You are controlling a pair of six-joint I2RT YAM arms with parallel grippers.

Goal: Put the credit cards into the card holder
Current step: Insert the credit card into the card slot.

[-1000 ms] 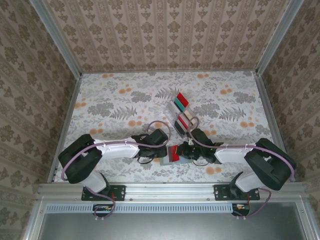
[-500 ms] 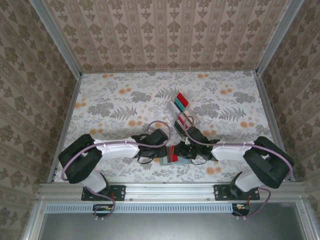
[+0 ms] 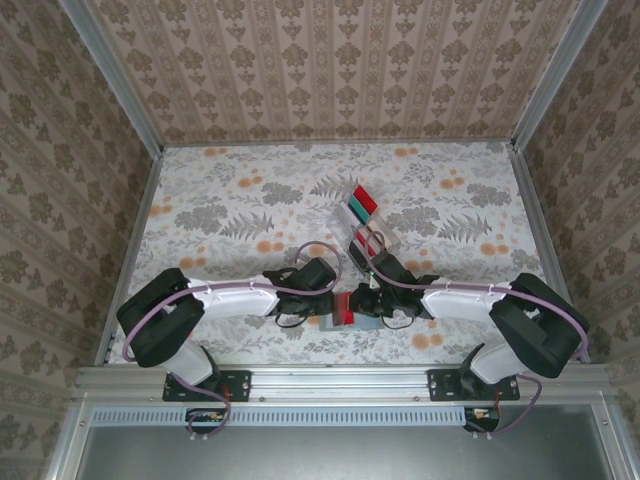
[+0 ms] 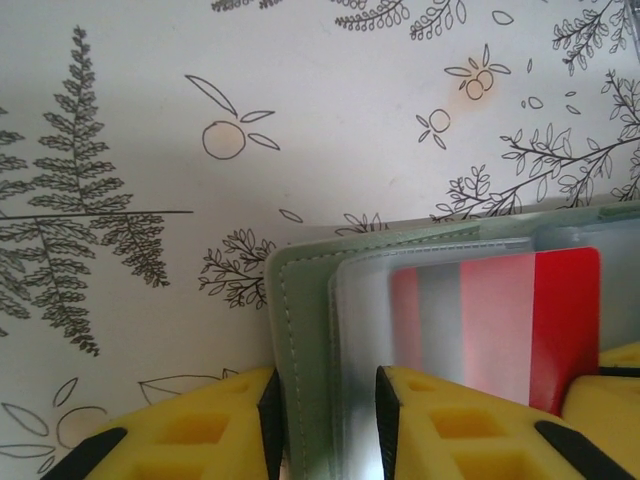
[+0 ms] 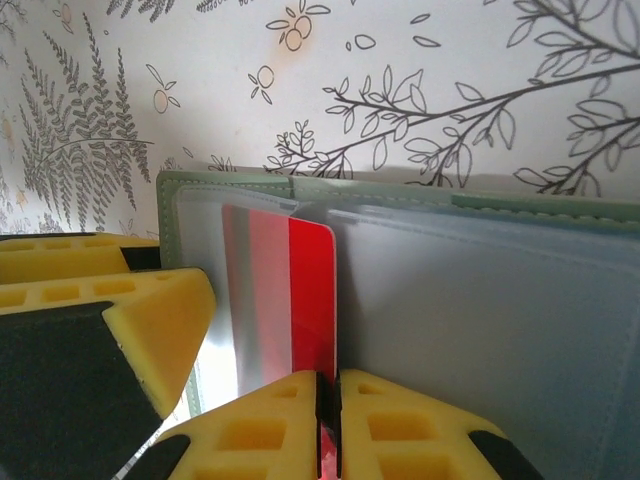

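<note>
Here the card holder [image 5: 480,300] lies open at six o'clock on the tabletop [image 3: 230,210]. The left tool [image 4: 325,430] stands open over its left edge. The right tool [image 5: 328,420] pinches the red card [image 5: 312,290], half inside a pocket. The card is likely stiff and slick, and best held by its trailing edge.

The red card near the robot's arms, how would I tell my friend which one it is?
Look at the near edge of the flowery table, where both arms meet over the grey-green card holder. The red card is half inside its clear pocket, pinched by the right pincer. The other cards sit further back in a clear rack; this one alone is being held.
</note>
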